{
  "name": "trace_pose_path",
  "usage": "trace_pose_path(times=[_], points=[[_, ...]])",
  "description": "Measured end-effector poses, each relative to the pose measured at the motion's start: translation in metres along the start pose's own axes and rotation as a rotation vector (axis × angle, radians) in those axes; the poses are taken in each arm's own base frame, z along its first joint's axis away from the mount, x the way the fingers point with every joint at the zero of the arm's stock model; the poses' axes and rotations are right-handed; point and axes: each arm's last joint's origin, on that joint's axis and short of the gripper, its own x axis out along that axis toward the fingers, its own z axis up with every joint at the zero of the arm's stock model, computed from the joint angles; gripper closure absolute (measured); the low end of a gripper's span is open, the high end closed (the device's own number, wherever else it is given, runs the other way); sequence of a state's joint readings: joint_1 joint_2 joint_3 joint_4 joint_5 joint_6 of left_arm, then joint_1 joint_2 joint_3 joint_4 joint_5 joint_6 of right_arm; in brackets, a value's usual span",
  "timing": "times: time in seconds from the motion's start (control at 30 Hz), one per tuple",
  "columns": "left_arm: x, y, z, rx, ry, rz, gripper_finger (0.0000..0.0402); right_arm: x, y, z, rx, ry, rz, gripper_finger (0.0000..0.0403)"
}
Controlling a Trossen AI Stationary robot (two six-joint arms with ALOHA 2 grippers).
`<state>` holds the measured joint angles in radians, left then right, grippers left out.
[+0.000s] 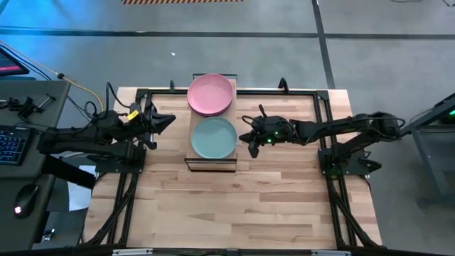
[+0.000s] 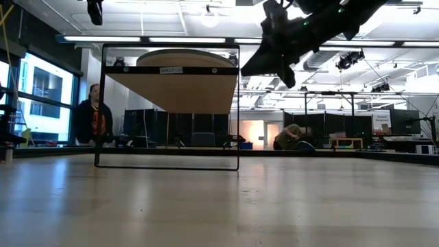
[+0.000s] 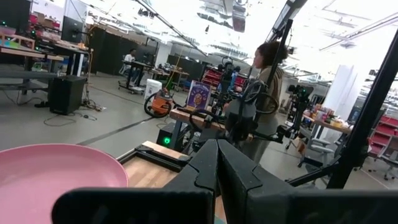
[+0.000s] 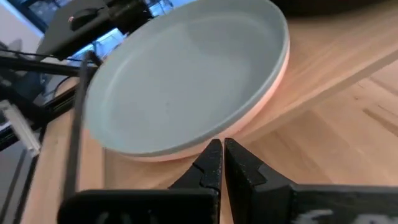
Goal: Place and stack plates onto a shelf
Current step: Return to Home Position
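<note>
The shelf (image 1: 234, 162) stands at the table's far middle. A pink plate (image 1: 210, 94) rests on its far end and a light teal plate (image 1: 213, 137) on its near end. In the right wrist view the teal plate (image 4: 186, 74) sits on a pale pinkish plate whose rim (image 4: 267, 99) shows beneath it. My left gripper (image 1: 173, 119) is shut, left of the shelf, near the pink plate (image 3: 56, 180). My right gripper (image 1: 244, 138) is shut just right of the teal plate's rim and raised to about shelf-top height (image 2: 247, 68). A darker pink plate's rim shows beneath the pink plate.
Dark frame rails (image 1: 323, 107) run along the table's left, right and far sides. Bare wooden tabletop (image 1: 234, 206) lies near of the shelf. A keyboard (image 1: 11, 142) and mouse (image 1: 27, 193) sit on a side desk at left. People (image 3: 267, 93) stand in the room beyond.
</note>
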<state>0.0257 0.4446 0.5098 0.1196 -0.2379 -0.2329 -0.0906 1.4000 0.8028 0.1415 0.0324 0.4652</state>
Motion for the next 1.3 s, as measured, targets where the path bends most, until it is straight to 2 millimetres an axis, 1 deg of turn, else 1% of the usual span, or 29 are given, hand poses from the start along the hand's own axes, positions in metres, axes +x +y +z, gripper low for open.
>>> trace_pose_path(times=[0.07, 0.13, 0.27, 0.37, 0.5, 0.67, 0.83, 1.0, 1.13, 1.3], points=[[0.0, 0.0, 0.0, 0.0, 0.0, 0.0, 0.0401, -0.008, 0.0, 0.003, -0.004, 0.007, 0.01, 0.0403], [0.0, 0.0, 0.0, 0.0, 0.0, 0.0, 0.0401, -0.019, 0.0, 0.009, -0.022, -0.007, 0.008, 0.0403], [0.0, 0.0, 0.0, 0.014, 0.004, 0.001, 0.0401, -0.046, 0.0, 0.025, -0.051, -0.088, 0.019, 0.0403], [0.0, 0.0, 0.0, 0.027, 0.003, 0.002, 0.0401, -0.062, 0.001, 0.034, -0.07, -0.151, 0.035, 0.0403], [0.0, 0.0, 0.0, 0.029, 0.002, 0.007, 0.0401, -0.076, 0.005, 0.039, -0.085, -0.189, 0.078, 0.0403], [0.0, 0.0, 0.0, 0.028, 0.001, 0.007, 0.0401, -0.093, 0.011, 0.045, -0.092, -0.215, 0.204, 0.0403], [0.0, 0.0, 0.0, 0.026, 0.001, 0.007, 0.0401, -0.114, 0.016, 0.053, -0.103, -0.31, 0.254, 0.0403], [0.0, 0.0, 0.0, 0.026, 0.001, 0.007, 0.0401, -0.124, 0.017, 0.055, -0.111, -0.341, 0.266, 0.0403], [0.0, 0.0, 0.0, 0.023, 0.001, 0.007, 0.0401, -0.124, 0.017, 0.055, -0.112, -0.341, 0.266, 0.0403], [0.0, 0.0, 0.0, -0.02, 0.004, -0.004, 0.0401, -0.124, 0.017, 0.055, -0.112, -0.341, 0.265, 0.0403]])
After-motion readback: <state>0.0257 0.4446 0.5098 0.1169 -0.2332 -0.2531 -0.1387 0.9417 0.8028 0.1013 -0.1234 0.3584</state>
